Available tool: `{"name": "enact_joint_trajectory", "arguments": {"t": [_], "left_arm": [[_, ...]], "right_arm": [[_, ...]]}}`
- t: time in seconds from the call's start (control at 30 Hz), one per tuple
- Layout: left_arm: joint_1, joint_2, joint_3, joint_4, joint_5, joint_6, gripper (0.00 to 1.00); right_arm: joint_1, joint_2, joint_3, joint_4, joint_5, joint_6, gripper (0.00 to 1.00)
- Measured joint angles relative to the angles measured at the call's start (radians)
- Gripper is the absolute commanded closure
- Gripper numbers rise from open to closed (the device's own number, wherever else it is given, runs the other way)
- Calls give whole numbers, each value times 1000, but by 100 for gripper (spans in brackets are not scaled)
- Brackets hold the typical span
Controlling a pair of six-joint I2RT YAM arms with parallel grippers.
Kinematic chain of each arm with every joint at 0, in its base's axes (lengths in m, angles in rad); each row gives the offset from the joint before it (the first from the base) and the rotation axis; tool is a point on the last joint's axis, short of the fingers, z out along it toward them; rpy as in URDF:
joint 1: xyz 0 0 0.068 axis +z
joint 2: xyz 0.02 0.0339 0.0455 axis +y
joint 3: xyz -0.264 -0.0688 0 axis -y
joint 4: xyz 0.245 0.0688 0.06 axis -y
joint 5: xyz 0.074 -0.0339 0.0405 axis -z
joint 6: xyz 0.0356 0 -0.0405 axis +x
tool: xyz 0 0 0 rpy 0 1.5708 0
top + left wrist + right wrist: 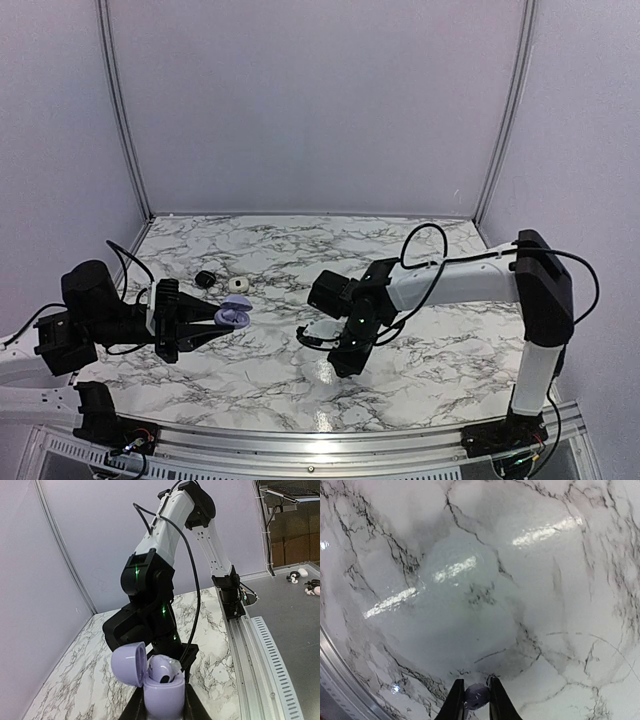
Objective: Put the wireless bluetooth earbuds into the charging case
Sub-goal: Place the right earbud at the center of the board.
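1. Holding the lilac charging case (162,696) with its lid swung open, the left gripper (224,318) is clenched on the case body; one seated earbud (164,669) already rests inside.
2. The right gripper (476,701) pinches a pale earbud (476,695) just above the marble table (530,595); it is not yet inserted.
3. The left arm holds its gripper well above the table, pointing inward; the right arm reaches across, wrist bent downward.

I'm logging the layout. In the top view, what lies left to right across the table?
From the left: small black item, open lilac charging case held by the left gripper, right gripper, right arm's upright link. The small white item lines up with the case, so it is left out.
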Motion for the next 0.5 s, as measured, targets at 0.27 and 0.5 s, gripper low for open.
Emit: {"name": "enact_joint_trajectory", "arguments": {"t": [0.27,0.5], "left_arm": [[0,13,0,3,1,0,100],[0,16,0,6,1,0,100]], "right_arm": [[44,-92,-75,-21,-4,76,97],[74,-92,-141,-69,4,105,91]]}}
